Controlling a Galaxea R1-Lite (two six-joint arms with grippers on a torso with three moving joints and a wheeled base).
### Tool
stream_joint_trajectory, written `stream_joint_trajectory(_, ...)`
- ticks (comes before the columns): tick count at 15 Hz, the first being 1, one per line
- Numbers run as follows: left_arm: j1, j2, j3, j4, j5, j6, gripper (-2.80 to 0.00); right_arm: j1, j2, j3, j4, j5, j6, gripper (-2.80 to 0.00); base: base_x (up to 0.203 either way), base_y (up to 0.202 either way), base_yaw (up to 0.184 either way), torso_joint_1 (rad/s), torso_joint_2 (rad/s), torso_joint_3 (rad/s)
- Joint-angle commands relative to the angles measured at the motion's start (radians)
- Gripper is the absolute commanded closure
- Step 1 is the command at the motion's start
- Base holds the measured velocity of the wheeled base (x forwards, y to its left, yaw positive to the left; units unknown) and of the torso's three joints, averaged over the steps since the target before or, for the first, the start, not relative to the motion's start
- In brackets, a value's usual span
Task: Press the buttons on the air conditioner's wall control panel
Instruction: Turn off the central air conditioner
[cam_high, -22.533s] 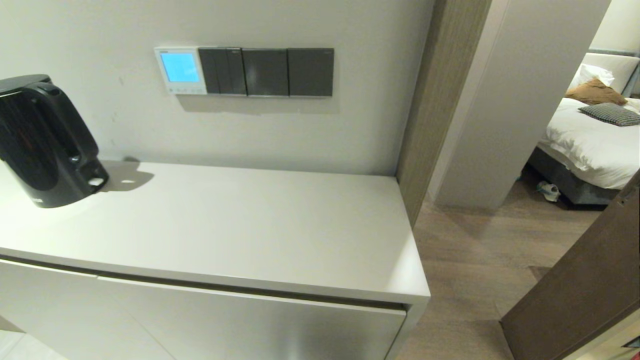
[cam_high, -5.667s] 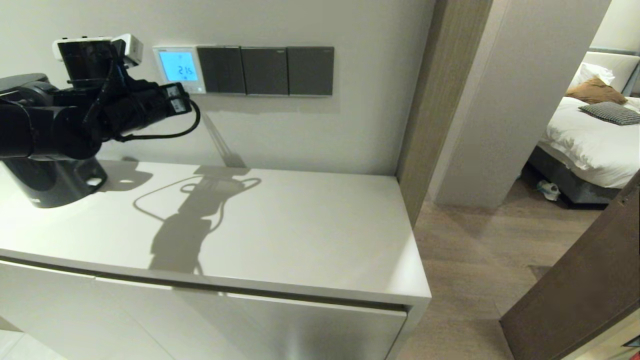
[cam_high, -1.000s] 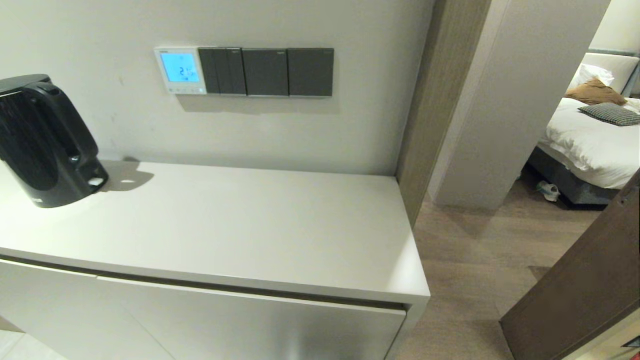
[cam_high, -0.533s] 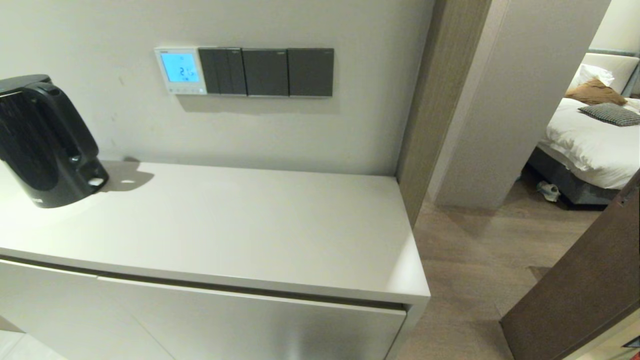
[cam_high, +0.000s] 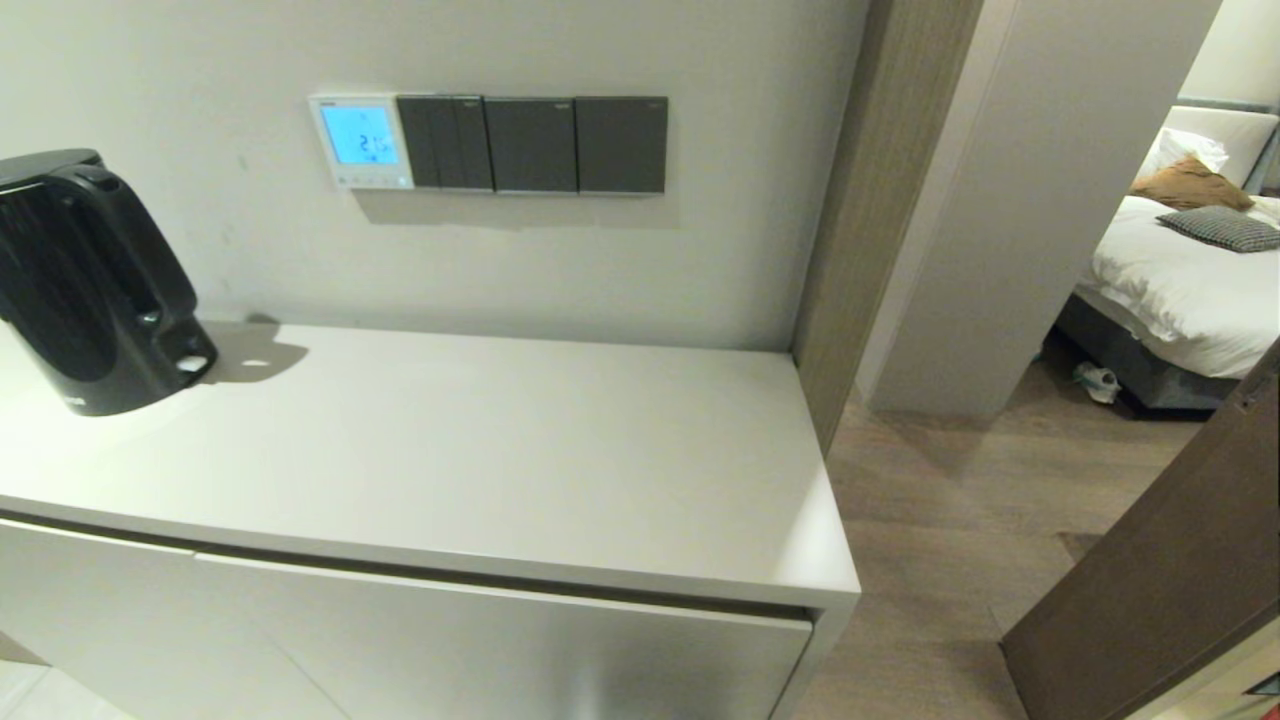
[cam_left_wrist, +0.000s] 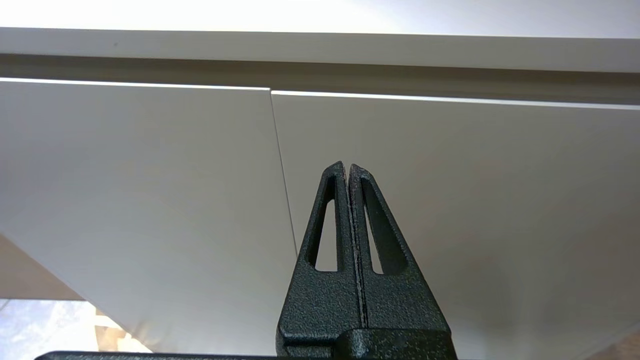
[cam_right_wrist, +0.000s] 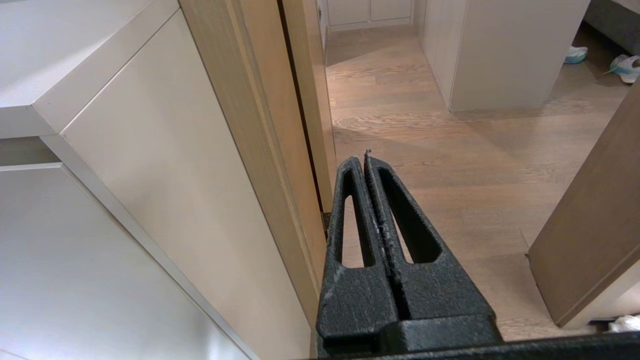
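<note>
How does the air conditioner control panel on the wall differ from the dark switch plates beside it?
The control panel is white with a lit blue screen showing digits; the switch plates are dark grey and blank. The panel has a row of small buttons under its screen; the plates are large flat rockers. The panel sits leftmost. Both are mounted on the wall at one height, edge to edge.

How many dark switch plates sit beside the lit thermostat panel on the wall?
3, in a row right of the thermostat panel: the first switch plate adjoining it, the middle plate, and the far plate nearest the doorway. None looks hidden.
</note>
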Motion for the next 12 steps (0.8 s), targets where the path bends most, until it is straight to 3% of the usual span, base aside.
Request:
stream_joint_trajectory(1,0.000,0.000,0.000,-0.001,-0.001,-0.006,0.00,0.000,0.001,0.002,0.000,0.000,0.000,0.00,0.000,0.000,0.000,0.000,0.00,0.000)
stream_joint_trajectory(12,-0.005,0.001,0.000,-0.003,-0.001,-0.008,0.00,0.000,0.001,0.002,0.000,0.000,0.000,0.00,0.000,0.000,0.000,0.000,0.00,0.000)
